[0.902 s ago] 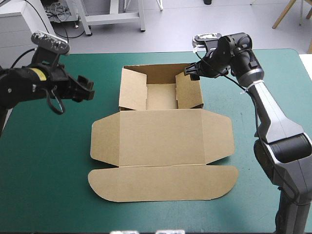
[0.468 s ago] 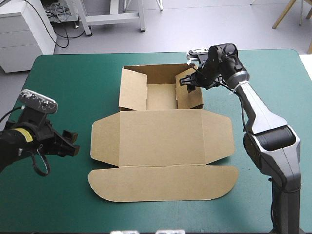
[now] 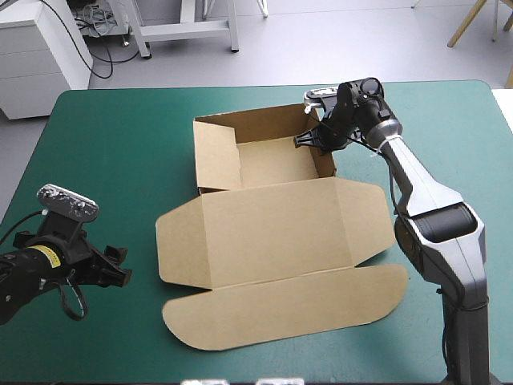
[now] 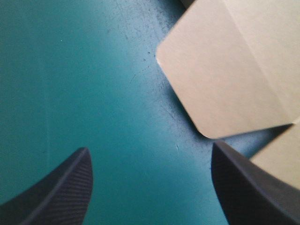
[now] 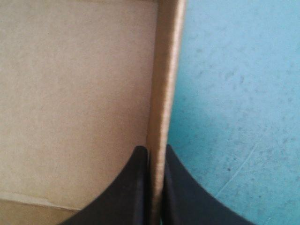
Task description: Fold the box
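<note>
The brown box (image 3: pixel 272 233) lies mid-table, its tray (image 3: pixel 272 156) at the far side with walls raised and its lid flat toward the front. My right gripper (image 3: pixel 311 138) reaches over the tray's right wall (image 5: pixel 164 70) from the far right. In the right wrist view the right gripper (image 5: pixel 156 149) is shut on that wall's top edge. My left gripper (image 3: pixel 119 269) hovers low at the front left, apart from the box. In the left wrist view the left gripper (image 4: pixel 150 147) stands open over the cover, with the lid's rounded left flap (image 4: pixel 225 75) just ahead.
Teal-green cover (image 3: pixel 112 152) stretches wide on the box's left, with a narrower strip (image 3: pixel 465 144) on its right. The lid's long front flap (image 3: pixel 288 309) lies near the table's front edge.
My right gripper has shut on the tray's right wall, and the whole box has turned a little on the table. The left arm swung from the far left to the front left.
</note>
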Tool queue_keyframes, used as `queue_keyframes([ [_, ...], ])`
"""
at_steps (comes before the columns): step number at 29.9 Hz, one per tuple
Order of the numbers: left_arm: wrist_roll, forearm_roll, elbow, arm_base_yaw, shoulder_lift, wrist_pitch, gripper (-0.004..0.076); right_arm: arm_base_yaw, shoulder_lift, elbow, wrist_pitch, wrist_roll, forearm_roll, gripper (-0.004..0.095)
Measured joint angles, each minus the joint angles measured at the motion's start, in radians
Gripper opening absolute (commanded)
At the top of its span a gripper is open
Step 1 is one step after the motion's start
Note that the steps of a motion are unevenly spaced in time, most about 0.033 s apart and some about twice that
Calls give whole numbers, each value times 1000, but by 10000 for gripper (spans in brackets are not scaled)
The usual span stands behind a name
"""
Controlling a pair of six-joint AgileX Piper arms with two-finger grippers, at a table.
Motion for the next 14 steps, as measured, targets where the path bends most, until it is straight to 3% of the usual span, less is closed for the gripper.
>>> queue_keyframes([
  [6, -1, 0, 4, 0, 0, -9, 499, -49, -4, 0, 13, -13, -17, -19],
  [14, -5, 0, 4, 0, 0, -14, 498, -281, -71, 0, 15, -46, -95, -19],
])
